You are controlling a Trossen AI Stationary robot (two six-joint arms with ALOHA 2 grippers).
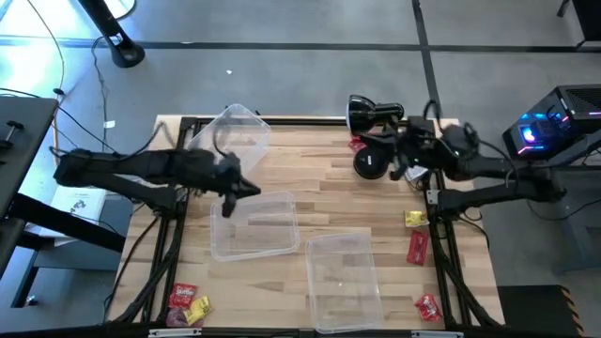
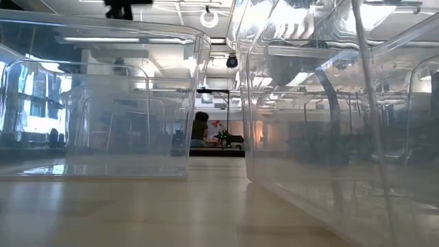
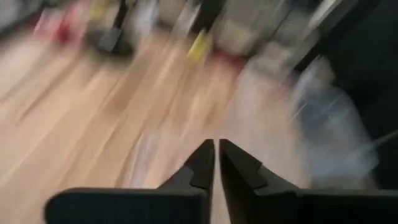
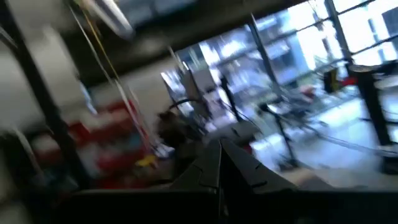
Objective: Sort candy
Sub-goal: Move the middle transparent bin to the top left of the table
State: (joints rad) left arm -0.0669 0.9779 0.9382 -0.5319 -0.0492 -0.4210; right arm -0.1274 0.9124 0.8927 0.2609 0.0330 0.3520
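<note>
Left gripper (image 1: 252,191) jaws clenched, empty, over clear tub (image 1: 255,225). Right gripper (image 1: 394,155) jaws clenched by black lamp (image 1: 371,161). Candy (image 1: 418,248) on table (image 1: 310,178), well apart from both jaws.

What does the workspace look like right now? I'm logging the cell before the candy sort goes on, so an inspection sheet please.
Surface: wooden table, bare in the middle.
Job's things: candy packets at the near left corner and along the right edge; none in the tubs.
Clutter: three clear tubs; black desk lamp.
Grippers: left gripper over a tub, fingers shut; right gripper by the lamp, fingers shut.
Cables: several trailing on the floor.
Surroundings: a person far behind.
</note>
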